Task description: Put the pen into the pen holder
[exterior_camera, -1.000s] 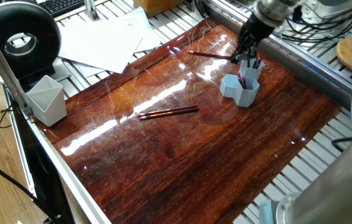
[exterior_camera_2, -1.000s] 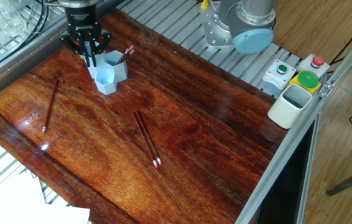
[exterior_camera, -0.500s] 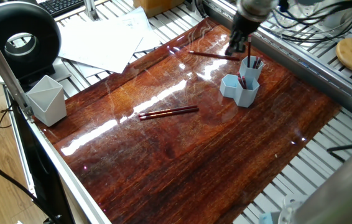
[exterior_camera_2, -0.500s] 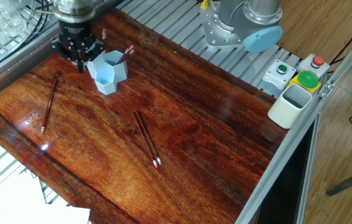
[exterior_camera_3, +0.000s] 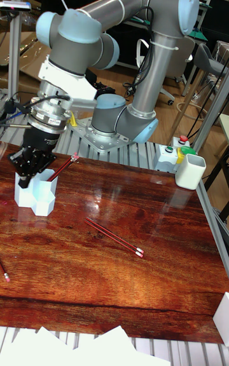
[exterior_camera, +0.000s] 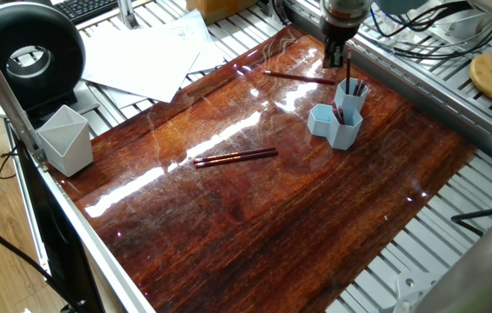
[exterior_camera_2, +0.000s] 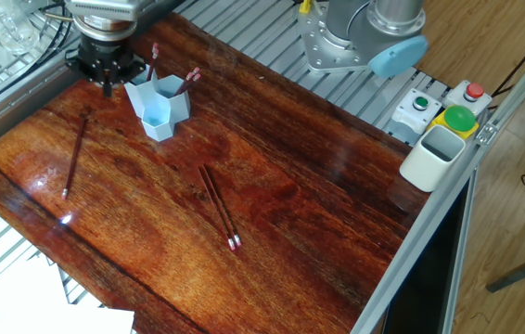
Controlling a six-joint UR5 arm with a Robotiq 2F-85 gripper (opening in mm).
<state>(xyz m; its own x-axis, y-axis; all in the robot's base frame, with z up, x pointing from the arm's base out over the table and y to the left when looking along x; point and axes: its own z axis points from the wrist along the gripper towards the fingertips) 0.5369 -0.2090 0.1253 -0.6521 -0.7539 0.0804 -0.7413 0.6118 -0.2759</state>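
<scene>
While hanging top centre beside the light blue hexagon-tube plastic pen holder (exterior_camera: 337, 123), square the black two-finger gripper (exterior_camera: 335, 61) (clenched) over the slim dark red pen (exterior_camera: 298, 77) lying just left; descend straight.

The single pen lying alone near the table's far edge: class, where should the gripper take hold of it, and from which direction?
Grip the single pen around mid-shaft, coming straight down from above. It lies flat on the table with bare wood on both sides, so the fingers can straddle its thin shaft crosswise. Its middle probably keeps it balanced when lifted. The gripper hangs just beyond its far end, beside the pen holder.
</scene>
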